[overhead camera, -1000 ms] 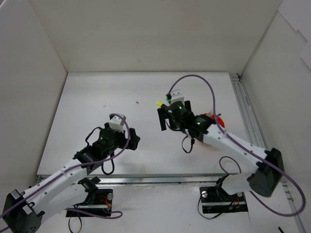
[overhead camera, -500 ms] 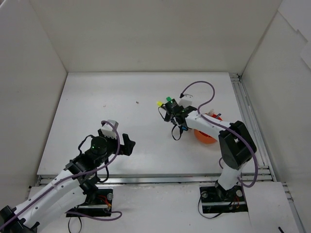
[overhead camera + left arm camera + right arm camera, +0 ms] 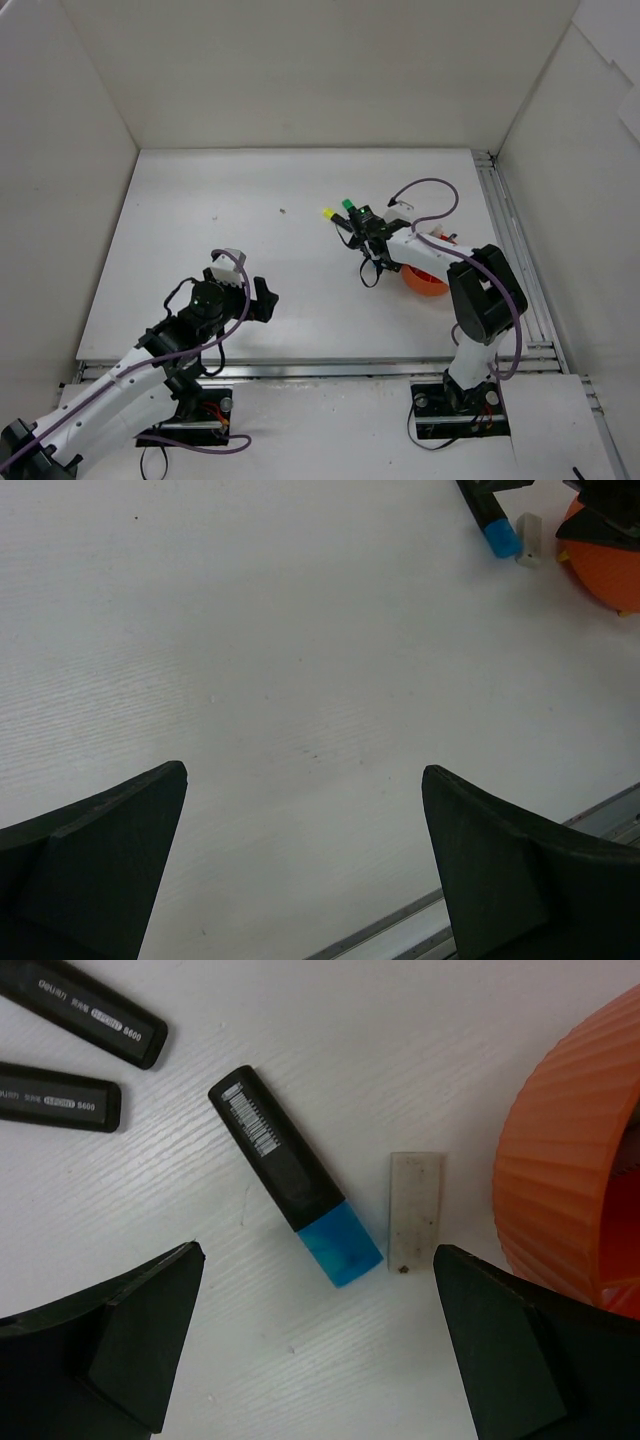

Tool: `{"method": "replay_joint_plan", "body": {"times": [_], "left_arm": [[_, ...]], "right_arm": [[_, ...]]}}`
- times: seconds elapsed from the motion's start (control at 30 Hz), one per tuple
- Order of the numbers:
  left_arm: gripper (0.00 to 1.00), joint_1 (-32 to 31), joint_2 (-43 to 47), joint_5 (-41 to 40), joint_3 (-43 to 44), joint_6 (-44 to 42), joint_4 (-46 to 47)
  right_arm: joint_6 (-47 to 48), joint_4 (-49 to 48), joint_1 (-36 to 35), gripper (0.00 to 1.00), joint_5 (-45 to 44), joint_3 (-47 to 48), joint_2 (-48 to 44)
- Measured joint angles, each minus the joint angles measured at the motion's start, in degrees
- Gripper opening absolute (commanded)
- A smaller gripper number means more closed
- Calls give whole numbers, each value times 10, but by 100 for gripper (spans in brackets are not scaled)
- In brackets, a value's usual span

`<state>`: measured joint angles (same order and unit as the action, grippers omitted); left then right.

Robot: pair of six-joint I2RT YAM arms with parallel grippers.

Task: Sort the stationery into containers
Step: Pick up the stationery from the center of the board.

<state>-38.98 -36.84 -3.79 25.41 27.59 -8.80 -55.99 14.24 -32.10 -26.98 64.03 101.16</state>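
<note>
While my arms reach over the white tabletop (image 3: pixel 200 200), the overhead view shows my left claw (image 3: pixel 262 298) released at seven o'clock and my right claw (image 3: pixel 362 232) released beside the orange pot (image 3: pixel 430 283). Left wrist: the pot sits at one o'clock. Right wrist: a blue-capped highlighter (image 3: pixel 290 1175) and a pale strip (image 3: pixel 415 1210) lie side by side, with the pot at three o'clock.

Left arm (image 3: pixel 120 375) and right arm (image 3: pixel 425 252): white tubular links, black joint housings, black base mounts (image 3: pixel 455 418). Purple cables (image 3: pixel 428 181) loop along each. Fingers (image 3: pixel 90 870) matte black, wedge-shaped.
</note>
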Motion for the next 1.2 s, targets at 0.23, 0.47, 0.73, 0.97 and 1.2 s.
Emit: {"method": "replay_joint_plan", "body": {"times": [0.23,0.47,0.73,0.97,1.2], "left_arm": [[100,0,13,0,0,0,0],[100,0,5,0,0,0,1],[100,2,-24,1,0,1,1],[100,5,-25,4,-2,1,1],[100,5,-39,9,-2,1,5]], "right_arm": [[-11,-4,28,98,0,-8,0],[-6,-5,43,96,16,-8,8],[1,-10,48,81,33,5,54],[31,-29,50,67,51,6,54],[99,-38,7,72,73,24,60]]}}
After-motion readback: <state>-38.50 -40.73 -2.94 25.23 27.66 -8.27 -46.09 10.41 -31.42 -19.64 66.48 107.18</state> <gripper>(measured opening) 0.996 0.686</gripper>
